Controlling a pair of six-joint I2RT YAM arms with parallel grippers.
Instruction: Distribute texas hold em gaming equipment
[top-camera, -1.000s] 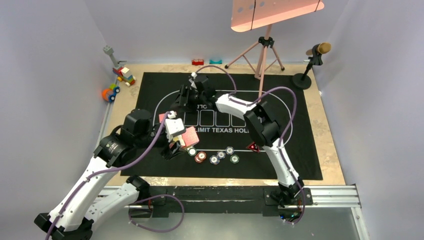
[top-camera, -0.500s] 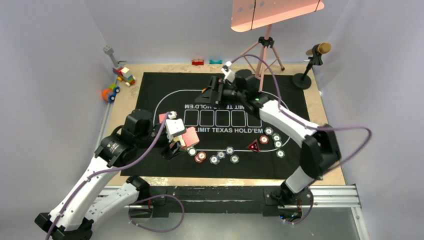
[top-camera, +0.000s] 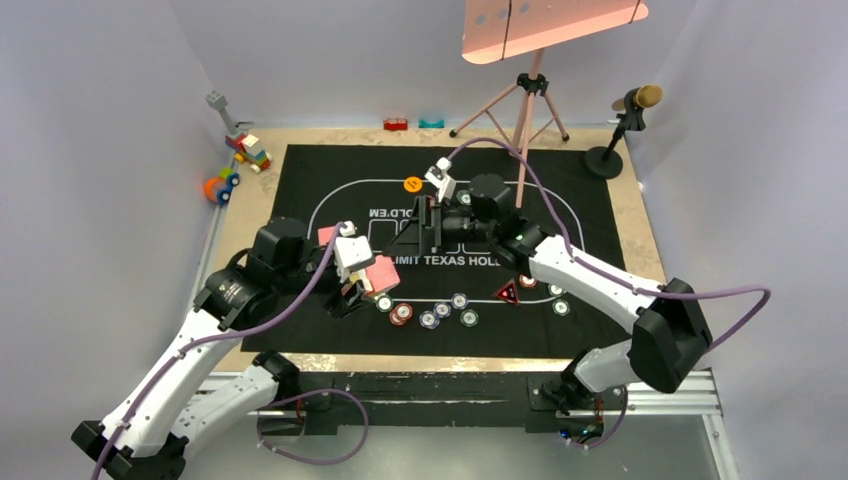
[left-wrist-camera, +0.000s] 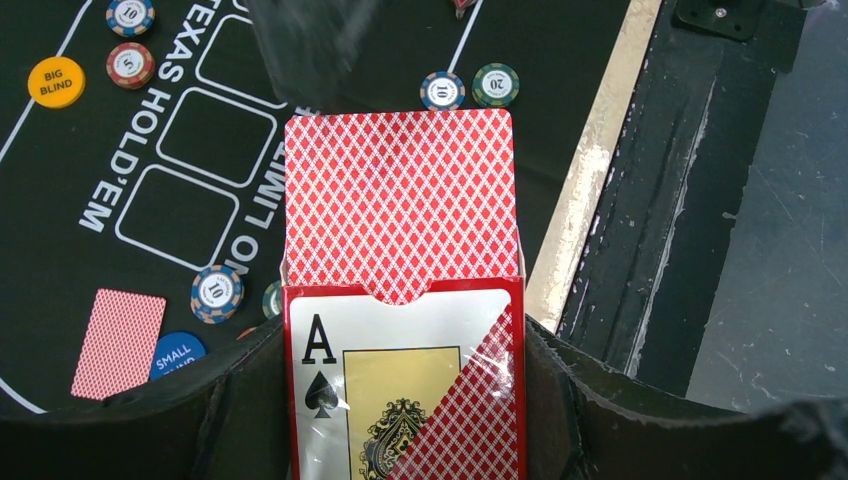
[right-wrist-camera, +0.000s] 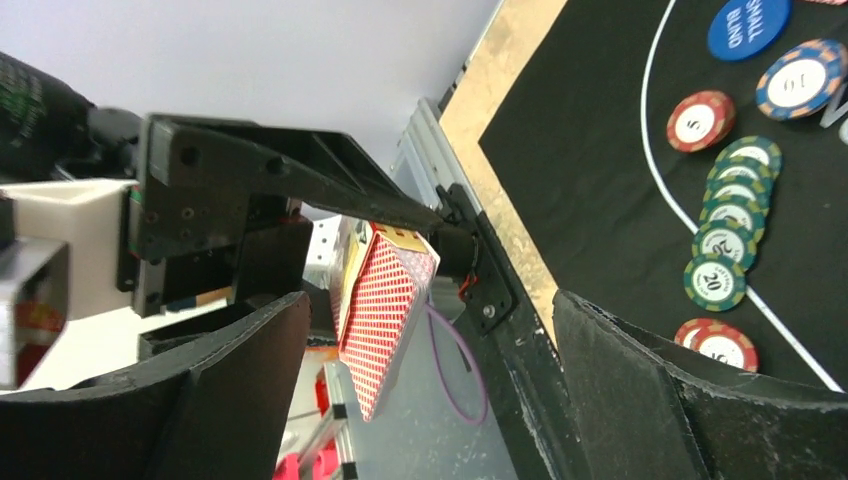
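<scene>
Red diamond-patterned playing cards (left-wrist-camera: 398, 205) stick about halfway out of a red-and-white cardboard card box (left-wrist-camera: 400, 410) that has an ace of spades printed on it. The left claw (left-wrist-camera: 400, 345) is clamped on this box from both sides and holds it in the air over the near left part of the black printed mat (top-camera: 600, 250), which lies on the tan table (top-camera: 660, 300).

The right claw (right-wrist-camera: 430, 300) has its fingers wide apart and nothing is between them. It points toward the left claw and is near the cards but does not touch them.

On the mat one single red-backed card (left-wrist-camera: 118, 330) lies face down, and the blue round "small blind" button (left-wrist-camera: 178, 355) is just beside it. The orange round "big blind" button (left-wrist-camera: 56, 82) lies at the far side of the white oval line, with a red striped-edge chip (left-wrist-camera: 130, 64) near it. A loose row of striped-edge poker chips (top-camera: 428, 320) lies along the near part of the oval. The red triangular marker (top-camera: 508, 294) is to the right of this row, and beyond it a few more chips (top-camera: 556, 289) lie near the right curve of the line.
</scene>
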